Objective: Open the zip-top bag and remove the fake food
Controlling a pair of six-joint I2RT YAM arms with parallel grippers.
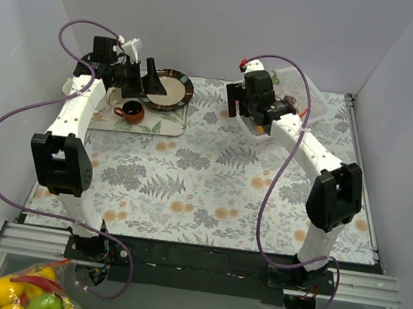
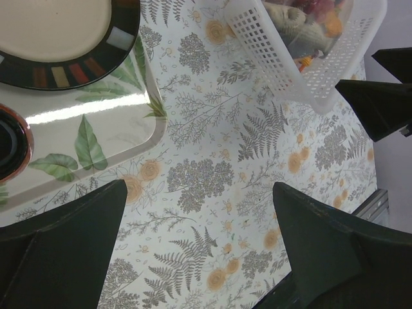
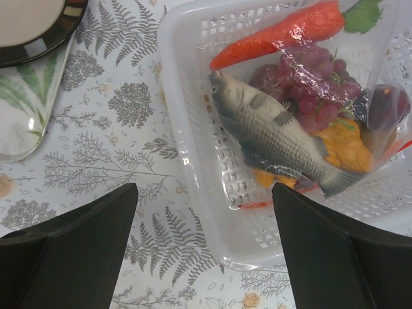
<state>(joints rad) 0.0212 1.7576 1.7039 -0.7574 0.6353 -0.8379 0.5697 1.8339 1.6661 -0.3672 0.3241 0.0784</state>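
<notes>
The zip-top bag (image 3: 380,38) lies inside a clear perforated basket (image 3: 187,129) at the back right of the table (image 1: 312,100). Through the clear plastic I see the fake food: a grey fish (image 3: 270,125), an orange-red carrot (image 3: 277,32), a red-purple grape bunch (image 3: 309,77) and orange pieces (image 3: 344,141). A bit of red zip strip (image 3: 254,205) shows by the basket wall. My right gripper (image 3: 203,219) is open and empty, above the basket's near left corner (image 1: 239,105). My left gripper (image 2: 199,219) is open and empty, above the cloth beside the plate (image 1: 151,80).
A dark-rimmed plate (image 1: 171,91) and a brown cup (image 1: 129,112) sit on a leaf-print tray (image 1: 168,124) at the back left. A bag of yellow lemons and a green apple (image 1: 30,295) lies below the table's front edge. White walls stand close on three sides.
</notes>
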